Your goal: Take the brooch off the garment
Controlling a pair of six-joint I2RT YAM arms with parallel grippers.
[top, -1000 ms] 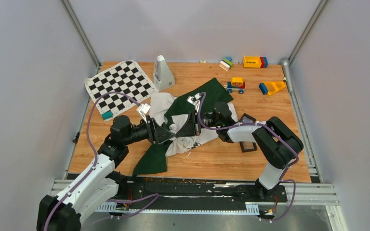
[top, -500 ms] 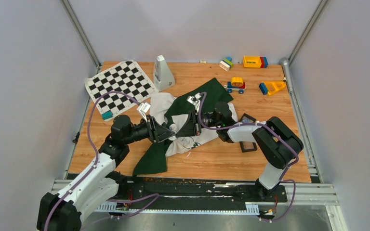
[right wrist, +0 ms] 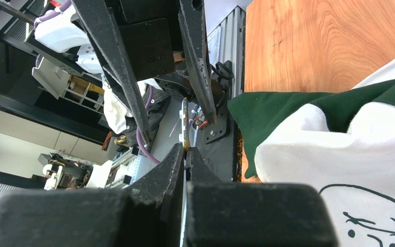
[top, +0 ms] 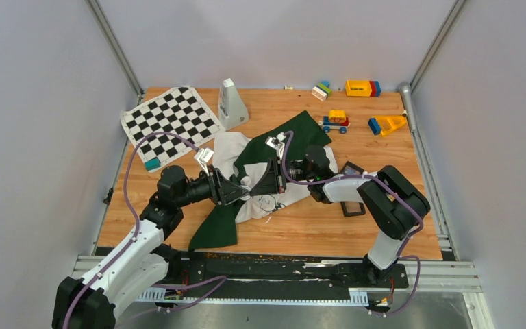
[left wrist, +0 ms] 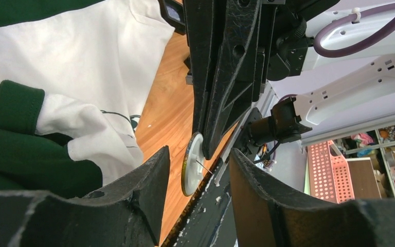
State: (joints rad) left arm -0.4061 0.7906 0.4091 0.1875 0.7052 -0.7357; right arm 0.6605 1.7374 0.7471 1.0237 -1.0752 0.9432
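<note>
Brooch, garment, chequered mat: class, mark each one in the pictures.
brooch (left wrist: 191, 164), left wrist view, its round face.
garment (top: 218, 225), top view, lower green sleeve.
chequered mat (top: 171, 123), top view, its middle.

No word, number or brand mark can be read; the shirt (right wrist: 334, 149) beside the right pincer (right wrist: 185, 150) carries only a line drawing (right wrist: 373, 218).

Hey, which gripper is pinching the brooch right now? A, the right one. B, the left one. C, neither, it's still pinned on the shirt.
A: the right wrist view shows the right gripper shut on the edge of the brooch, held clear of the garment, while the left gripper stands open on either side of it.
</note>
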